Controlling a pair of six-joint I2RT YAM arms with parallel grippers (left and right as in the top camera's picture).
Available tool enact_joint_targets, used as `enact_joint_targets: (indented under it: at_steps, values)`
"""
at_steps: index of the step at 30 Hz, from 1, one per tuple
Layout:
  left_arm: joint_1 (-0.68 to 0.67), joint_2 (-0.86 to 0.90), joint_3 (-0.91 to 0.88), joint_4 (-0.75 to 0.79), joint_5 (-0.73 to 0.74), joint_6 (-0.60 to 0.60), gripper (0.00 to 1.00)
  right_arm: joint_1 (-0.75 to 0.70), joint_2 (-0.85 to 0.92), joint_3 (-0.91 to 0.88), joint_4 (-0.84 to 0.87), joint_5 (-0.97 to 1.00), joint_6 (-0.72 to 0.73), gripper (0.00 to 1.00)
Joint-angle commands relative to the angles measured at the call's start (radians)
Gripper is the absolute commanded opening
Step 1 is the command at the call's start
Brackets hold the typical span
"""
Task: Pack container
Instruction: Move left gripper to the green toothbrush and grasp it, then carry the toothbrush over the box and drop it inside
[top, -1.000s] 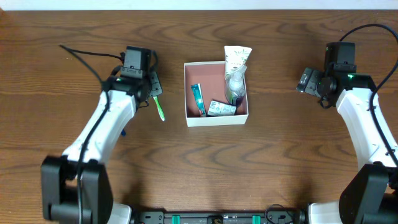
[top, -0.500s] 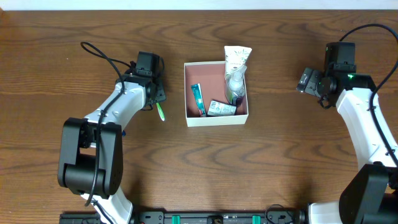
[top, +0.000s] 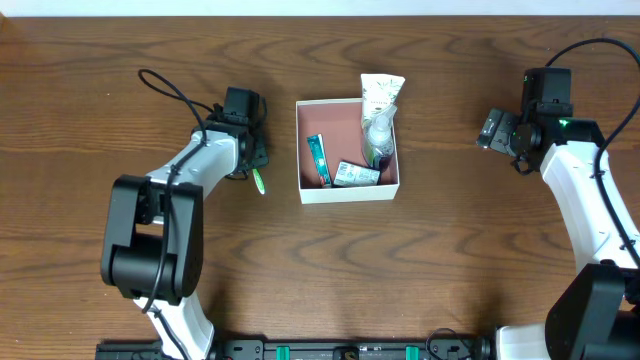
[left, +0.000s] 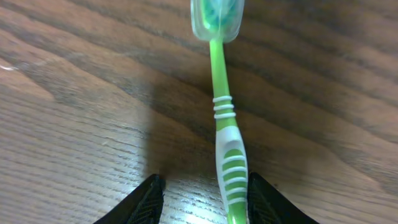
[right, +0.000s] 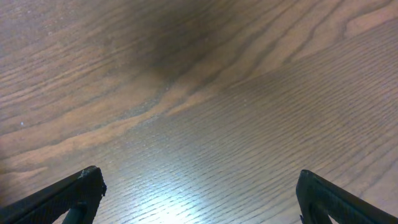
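The container (top: 302, 150) is a square white box with a reddish-brown floor at the table's middle. It holds a teal tube (top: 318, 160), a small green-and-white carton (top: 357, 174), a clear bottle (top: 377, 132) and a white tube (top: 380, 92) leaning over its far rim. A green toothbrush (top: 258, 181) lies on the wood left of the box. My left gripper (top: 247, 165) is open low over it. In the left wrist view the toothbrush (left: 224, 127) lies between the fingers (left: 202, 208), close to the right one. My right gripper (top: 487, 130) is open and empty over bare wood (right: 199, 199).
A black cable (top: 170, 88) loops over the table behind the left arm. A small dark blue item (top: 199, 212) is hidden under the left arm.
The left arm has swung further in and its gripper has dropped lower over the toothbrush. The right arm has not moved.
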Motion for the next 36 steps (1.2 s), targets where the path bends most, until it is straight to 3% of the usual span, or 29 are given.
enact_joint_targets:
  at_steps: [1, 5, 11, 13, 22, 29, 36]
  values:
    - [-0.002, 0.023, 0.011, -0.002, -0.004, 0.006, 0.45, -0.006, -0.002, 0.004, -0.001, 0.006, 0.014, 0.99]
    - [-0.002, 0.023, 0.011, -0.002, -0.004, 0.006, 0.43, -0.007, -0.002, 0.004, -0.001, 0.006, 0.014, 0.99]
    - [-0.002, 0.023, 0.011, -0.010, -0.003, 0.001, 0.10, -0.007, -0.002, 0.004, -0.001, 0.006, 0.014, 0.99]
    - [-0.002, 0.023, 0.011, -0.012, -0.003, 0.001, 0.06, -0.007, -0.002, 0.004, -0.001, 0.006, 0.014, 0.99]
    - [-0.001, -0.010, 0.013, -0.044, -0.003, 0.002, 0.06, -0.007, -0.002, 0.004, -0.001, 0.006, 0.014, 0.99]
    - [-0.002, -0.181, 0.013, -0.090, 0.005, 0.003, 0.06, -0.007, -0.002, 0.004, -0.001, 0.006, 0.014, 0.99]
    - [-0.022, -0.402, 0.013, -0.114, 0.202, 0.001, 0.06, -0.007, -0.002, 0.004, -0.001, 0.006, 0.014, 0.99]
